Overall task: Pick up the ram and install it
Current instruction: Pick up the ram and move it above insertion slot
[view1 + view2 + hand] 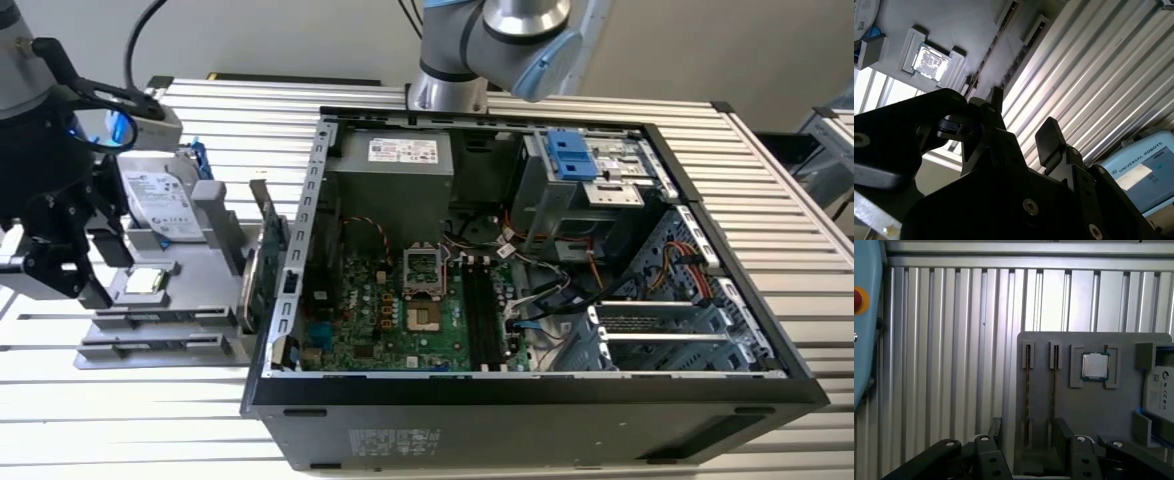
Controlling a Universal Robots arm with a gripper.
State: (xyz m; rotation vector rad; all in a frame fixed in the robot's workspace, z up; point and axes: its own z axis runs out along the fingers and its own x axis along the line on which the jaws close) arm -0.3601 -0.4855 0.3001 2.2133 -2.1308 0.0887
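Two ram sticks stand on edge in slots of a grey holder [1094, 410]: one ram stick [1027, 390] and a second ram stick [1054, 385] beside it. My gripper [1028, 432] hovers open above the holder's near end. Its two black fingers [995, 426] are still well above the sticks, around neither. In the exterior view my gripper [80, 280] hangs over the grey holder [174, 300] at the exterior view's left, beside the open computer case [534, 390]. In the second wrist view the fingertips [1050, 137] stand apart with nothing between them.
The holder also carries a processor chip [1095, 366] and a silver hard drive [160, 200] with blue rails. A green expansion card [267, 250] stands between holder and case. The motherboard's memory slots [487, 310] lie inside the case. A blue teach pendant [864, 315] lies nearby on the ribbed table.
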